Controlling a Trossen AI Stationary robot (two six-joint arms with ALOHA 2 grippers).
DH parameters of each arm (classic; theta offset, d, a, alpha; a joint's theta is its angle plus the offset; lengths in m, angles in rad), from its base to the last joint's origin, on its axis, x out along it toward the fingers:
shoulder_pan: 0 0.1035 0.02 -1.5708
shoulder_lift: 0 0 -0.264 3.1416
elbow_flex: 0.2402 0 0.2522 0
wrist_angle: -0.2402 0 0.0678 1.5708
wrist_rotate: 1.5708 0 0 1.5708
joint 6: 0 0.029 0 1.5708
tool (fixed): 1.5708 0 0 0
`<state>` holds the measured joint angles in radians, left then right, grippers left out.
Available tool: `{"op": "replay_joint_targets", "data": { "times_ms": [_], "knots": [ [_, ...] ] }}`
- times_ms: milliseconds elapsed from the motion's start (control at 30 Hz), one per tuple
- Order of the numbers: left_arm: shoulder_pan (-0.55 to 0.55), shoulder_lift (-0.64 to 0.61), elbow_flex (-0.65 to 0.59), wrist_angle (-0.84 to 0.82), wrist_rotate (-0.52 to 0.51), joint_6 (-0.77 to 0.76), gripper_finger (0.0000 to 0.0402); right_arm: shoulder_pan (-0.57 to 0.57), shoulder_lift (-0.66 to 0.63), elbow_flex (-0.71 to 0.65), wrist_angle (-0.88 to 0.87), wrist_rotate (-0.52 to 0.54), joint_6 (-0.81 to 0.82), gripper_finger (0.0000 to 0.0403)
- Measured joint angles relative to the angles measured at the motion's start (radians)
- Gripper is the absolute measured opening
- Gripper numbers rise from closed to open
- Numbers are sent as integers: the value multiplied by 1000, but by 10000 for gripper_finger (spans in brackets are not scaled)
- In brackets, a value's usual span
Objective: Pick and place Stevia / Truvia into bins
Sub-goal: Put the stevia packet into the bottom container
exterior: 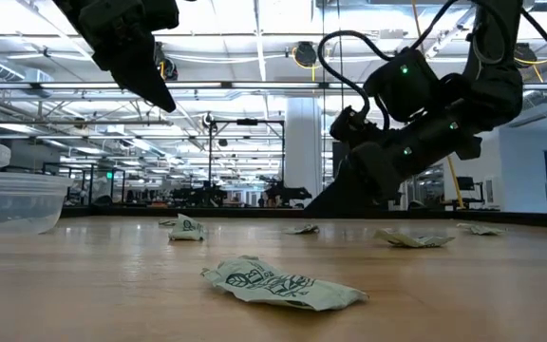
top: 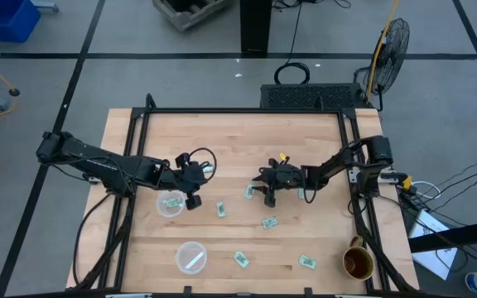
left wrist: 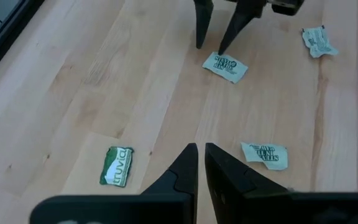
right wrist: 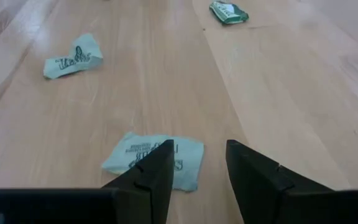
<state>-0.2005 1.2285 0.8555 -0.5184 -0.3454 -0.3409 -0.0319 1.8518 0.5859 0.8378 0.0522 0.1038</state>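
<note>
So the right hand (top: 270,195) is down low over the wooden worktop (top: 305,132), fingers apart, straddling a pale green Stevia sachet (right wrist: 154,158) that lies flat on the wood. One fingertip (right wrist: 157,165) sits over that sachet's edge and the other is just beside it on bare wood; nothing is pinched. From the left wrist view you can see the same two dark fingers standing over that sachet (left wrist: 225,66), one tip right at its corner.

The left hand (top: 195,199) hangs above the worktop, on the far side of that sachet from the right arm, fingers together with only a thin slit between them and nothing in them. Right next to it is a clear cup (top: 170,204) with at least one green sachet inside.

A second clear cup (top: 191,257) sits nearer the front edge of the worktop than the straddled sachet, with something white in it; I can't tell what.

Loose sachets around the straddled one:
- a Stevia sachet between it and the left hand
- another Stevia sachet (left wrist: 265,154) just toward the front edge from it
- two more (top: 241,259) and (top: 307,262) well toward the front edge
- one (top: 208,169) up beside the left wrist

A brown-gold mug (top: 358,262) stands at the front corner on the right arm's side, well apart from all of it.
</note>
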Motion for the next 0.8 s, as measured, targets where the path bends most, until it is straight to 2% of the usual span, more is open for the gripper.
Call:
{"op": "replay_joint_targets", "data": {
  "times_ms": [400,800],
  "knots": [
    [0,0,0,-1,-4,2,37,4,110,47,2,9,8,133],
    [0,0,0,1,-4,-5,37,3,89,45,19,24,-7,13]
  ]
}}
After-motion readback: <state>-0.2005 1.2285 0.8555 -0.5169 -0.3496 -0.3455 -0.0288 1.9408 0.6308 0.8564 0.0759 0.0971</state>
